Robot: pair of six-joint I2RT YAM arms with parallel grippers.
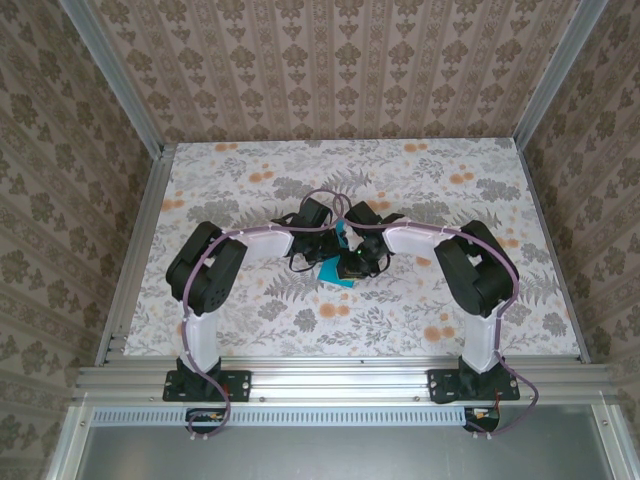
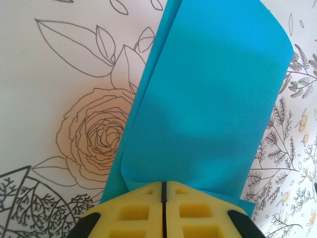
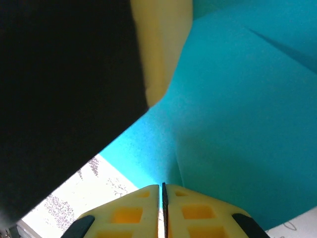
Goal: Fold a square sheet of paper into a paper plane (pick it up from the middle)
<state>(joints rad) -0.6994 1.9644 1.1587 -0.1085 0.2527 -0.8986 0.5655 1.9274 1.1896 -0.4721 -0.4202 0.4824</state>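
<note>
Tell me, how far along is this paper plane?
Early. Done: the left end effector, but not yet the right end effector, is shut on the teal sheet of paper. In hand: it is bent over softly, with one faint crease line. Left: sharp creases, nose and wings; no dart shape yet.

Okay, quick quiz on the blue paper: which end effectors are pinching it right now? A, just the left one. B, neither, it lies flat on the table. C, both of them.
A: the left end effector is closed with the blue paper curling up out of its tips, and the right end effector is still part open where a crease in the same sheet runs in.
</note>
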